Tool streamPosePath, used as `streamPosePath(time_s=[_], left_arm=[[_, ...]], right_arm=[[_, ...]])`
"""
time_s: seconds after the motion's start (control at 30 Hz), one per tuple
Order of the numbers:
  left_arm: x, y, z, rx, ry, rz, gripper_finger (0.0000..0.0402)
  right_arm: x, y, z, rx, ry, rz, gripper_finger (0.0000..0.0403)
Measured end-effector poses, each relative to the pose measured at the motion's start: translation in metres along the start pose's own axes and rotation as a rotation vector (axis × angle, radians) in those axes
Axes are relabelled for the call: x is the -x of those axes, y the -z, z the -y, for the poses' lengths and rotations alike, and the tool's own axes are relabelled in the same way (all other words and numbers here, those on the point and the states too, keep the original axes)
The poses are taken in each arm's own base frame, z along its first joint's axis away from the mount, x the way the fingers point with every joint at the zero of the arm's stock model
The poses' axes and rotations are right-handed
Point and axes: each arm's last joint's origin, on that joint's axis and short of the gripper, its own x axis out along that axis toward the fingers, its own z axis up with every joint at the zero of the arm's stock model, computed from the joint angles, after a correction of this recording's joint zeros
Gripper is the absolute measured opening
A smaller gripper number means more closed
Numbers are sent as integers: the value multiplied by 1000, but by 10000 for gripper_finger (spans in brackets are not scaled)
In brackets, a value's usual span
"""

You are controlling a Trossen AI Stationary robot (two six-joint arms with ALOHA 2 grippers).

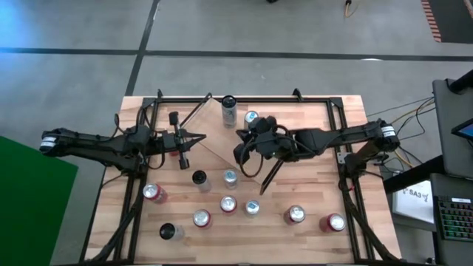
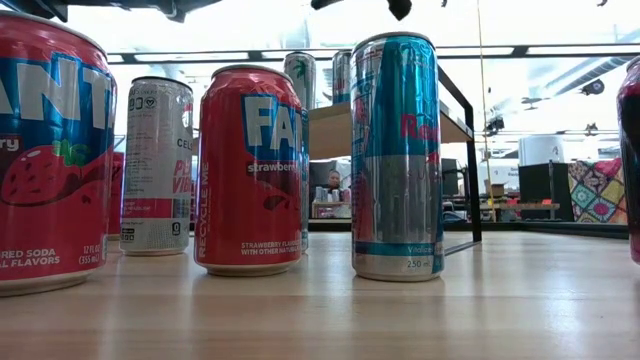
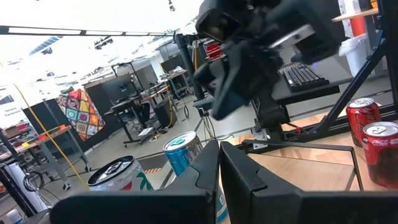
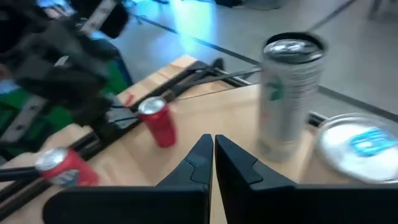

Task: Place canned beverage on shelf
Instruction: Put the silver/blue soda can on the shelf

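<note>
Shelf sits at the middle of the bench's far half, its light plank raised on thin black end frames; in the low view we see the plank lifted above the bench top behind the front cans. Two cans already stand on it near its far edge: a tall silver can and, just beside it, a blue-topped can.

We note the left hand hovering over the shelf's left end, fingers pressed together, holding nothing. The right hand hangs over the shelf's right part, close to the two shelved cans, fingers likewise pressed together and empty; its wrist view shows the silver can and the blue-topped can just past the fingertips.

Along the bench's near half we count a scatter of upright cans: a red can toward the left edge, red cans and toward the right, several more between them, all apart from both hands.
</note>
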Motion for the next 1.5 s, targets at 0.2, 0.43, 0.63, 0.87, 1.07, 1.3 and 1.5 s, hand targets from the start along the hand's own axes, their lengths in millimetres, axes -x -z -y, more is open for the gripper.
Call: streamPosePath(time_s=[0.2,0.43,0.63,0.87,1.07,1.3,1.5], left_arm=[[0,1,0,8,4,-9,0],[0,1,1,12,6,-14,0],[0,1,1,13,6,-14,0],[0,1,1,14,6,-14,0],[0,1,1,14,6,-14,0],[0,1,1,14,6,-14,0],[0,1,1,14,6,-14,0]], right_arm=[[9,-21,21,-4,208,-18,9],[8,-20,38,-22,315,-95,9],[3,-16,40,-25,326,-96,9],[-6,-14,44,-21,360,-99,9],[-7,-13,45,-16,374,-89,9],[-10,-6,47,-12,386,-103,9],[-10,-5,47,-13,388,-105,9]])
